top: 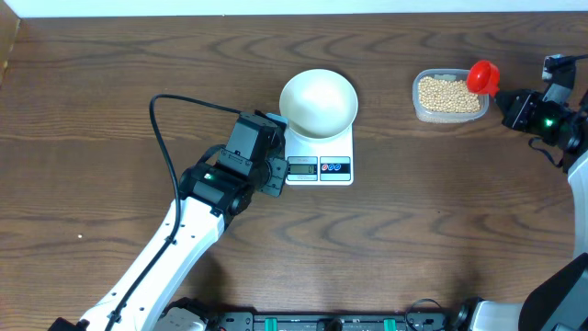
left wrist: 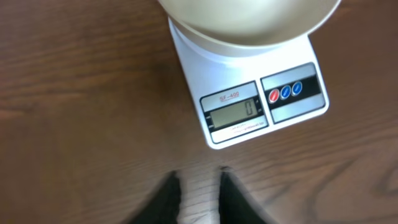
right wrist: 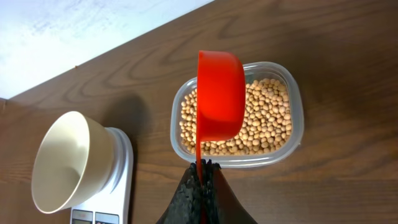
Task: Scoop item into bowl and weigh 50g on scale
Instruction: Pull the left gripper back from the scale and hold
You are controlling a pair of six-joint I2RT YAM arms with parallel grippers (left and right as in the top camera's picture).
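Observation:
The white bowl (top: 318, 103) sits empty on the white scale (top: 320, 158), whose display (left wrist: 232, 112) reads 0. Tan beans (top: 448, 93) fill a clear plastic tub (top: 418, 110) at the back right. My right gripper (top: 513, 103) is shut on the handle of a red scoop (top: 483, 76) and holds it above the tub's right end. In the right wrist view the scoop (right wrist: 219, 94) hangs over the beans (right wrist: 270, 118). My left gripper (left wrist: 199, 186) is open and empty over bare table, just left of the scale's front.
The left arm and its black cable (top: 165, 147) stretch from the front left up to the scale. A pale wall strip (top: 276, 7) runs along the table's far edge. The right arm (top: 560, 115) sits at the right edge.

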